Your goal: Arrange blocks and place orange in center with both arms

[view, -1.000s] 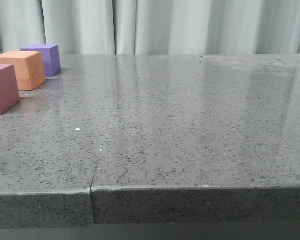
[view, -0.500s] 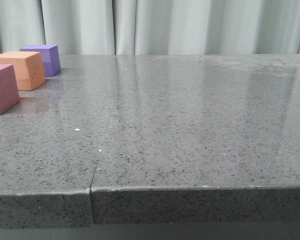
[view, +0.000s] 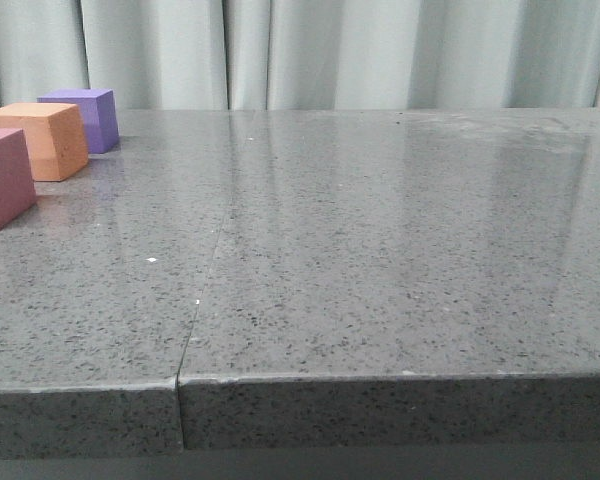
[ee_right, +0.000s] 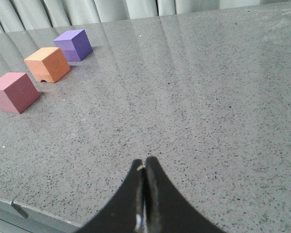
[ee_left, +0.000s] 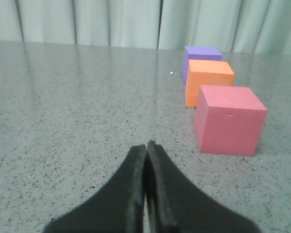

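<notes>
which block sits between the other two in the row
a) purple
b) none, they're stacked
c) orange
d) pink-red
c: in the right wrist view the orange block lies on the tabletop between the purple block and the pink-red block, all three apart, none stacked.

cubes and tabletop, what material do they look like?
The three cubes, purple, orange and pink-red, look like matte foam: flat colour, no glare, softened edges, and the orange one has a notch in a lower edge. The tabletop looks like polished speckled grey stone, mirroring the curtain.
</notes>
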